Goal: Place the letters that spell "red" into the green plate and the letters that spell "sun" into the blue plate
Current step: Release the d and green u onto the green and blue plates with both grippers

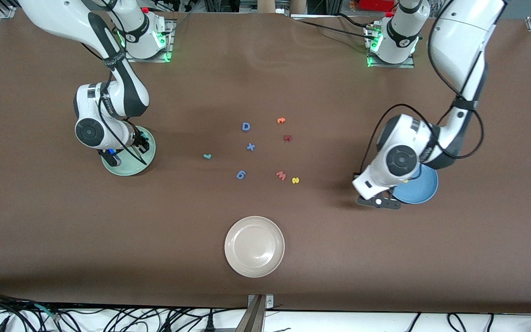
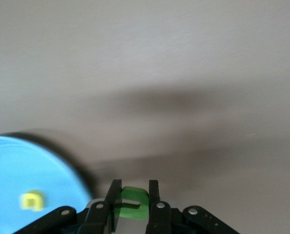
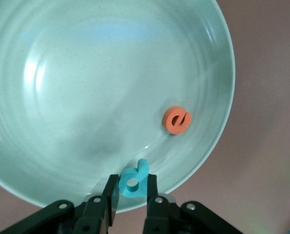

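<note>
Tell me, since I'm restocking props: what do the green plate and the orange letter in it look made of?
The green plate looks like glazed ceramic or hard plastic: glossy, with soft highlights and concentric rings. The orange "e" looks like matte foam: a thick, flat-cut slab with no shine.

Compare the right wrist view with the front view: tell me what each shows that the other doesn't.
Only the right wrist view shows the orange "e" lying in the green plate and the right gripper shut on the teal "d" over that plate. Only the front view shows the blue plate, the beige plate and the loose letters on the table. Both show the green plate.
</note>
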{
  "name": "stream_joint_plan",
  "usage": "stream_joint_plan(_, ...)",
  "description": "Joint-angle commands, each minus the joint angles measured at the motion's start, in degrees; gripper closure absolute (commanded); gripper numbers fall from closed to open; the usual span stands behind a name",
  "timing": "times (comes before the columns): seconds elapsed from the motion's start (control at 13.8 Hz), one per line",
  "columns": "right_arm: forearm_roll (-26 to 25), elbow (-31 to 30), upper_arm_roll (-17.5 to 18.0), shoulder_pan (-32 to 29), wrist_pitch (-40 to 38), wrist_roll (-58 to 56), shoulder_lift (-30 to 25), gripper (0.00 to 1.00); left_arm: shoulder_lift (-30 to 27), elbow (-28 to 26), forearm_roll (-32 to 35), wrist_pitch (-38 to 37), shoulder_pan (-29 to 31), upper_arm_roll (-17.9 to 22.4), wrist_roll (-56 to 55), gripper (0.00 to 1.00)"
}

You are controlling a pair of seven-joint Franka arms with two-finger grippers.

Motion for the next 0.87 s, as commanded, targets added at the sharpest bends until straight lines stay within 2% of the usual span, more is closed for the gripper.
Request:
stream_joint_plan(0.0,0.0,-1.39,-0.34,0.06,0.79,-1.0,-1.22,0.75,-0.26,0.81,1.04,-2.58,4.83,-0.65,7.93,0.97)
stream_joint_plan(0.07,0.0,-1.3,-0.34,0.06,0.7,-1.09,-1.22,0.51,-0.26,0.81,1.12,-2.58,5.71,-0.56,9.78,0.96)
stream_joint_plan(0.14,0.0,-1.3,-0.34,0.06,0.7,-1.0,-1.22,0.34,0.0,0.81,1.47,-2.58,6.77,-0.47,11.88,0.93)
stream_joint_plan(0.22,0.0,-1.21,-0.34,0.15,0.7,-1.0,-1.22,0.17,0.35,0.81,1.74,-2.58,7.73,-0.39,14.25,0.75)
stream_joint_plan(0.29,0.09,-0.95,-0.34,0.15,0.62,-0.83,-1.22,0.06,0.44,0.81,1.83,-2.58,8.27,-0.38,16.1,0.24)
stream_joint_plan(0.36,0.09,-0.77,-0.25,0.15,0.44,-0.3,-1.48,0.05,0.36,0.72,1.83,-2.58,8.45,-0.3,16.47,0.0)
stream_joint_plan(0.43,0.35,-0.25,0.27,0.23,0.09,0.31,-1.74,0.02,0.27,0.72,1.83,-2.58,8.45,-0.3,16.47,0.0)
stream_joint_plan(0.65,0.53,1.86,4.22,0.58,0.0,6.1,-1.84,0.02,0.09,0.81,1.22,-3.55,7.84,-0.56,15.6,0.0)
stream_joint_plan(0.8,0.79,4.75,7.47,0.67,0.0,13.46,-1.05,0.02,0.01,0.9,1.04,-3.46,5.56,-0.82,8.26,0.0)
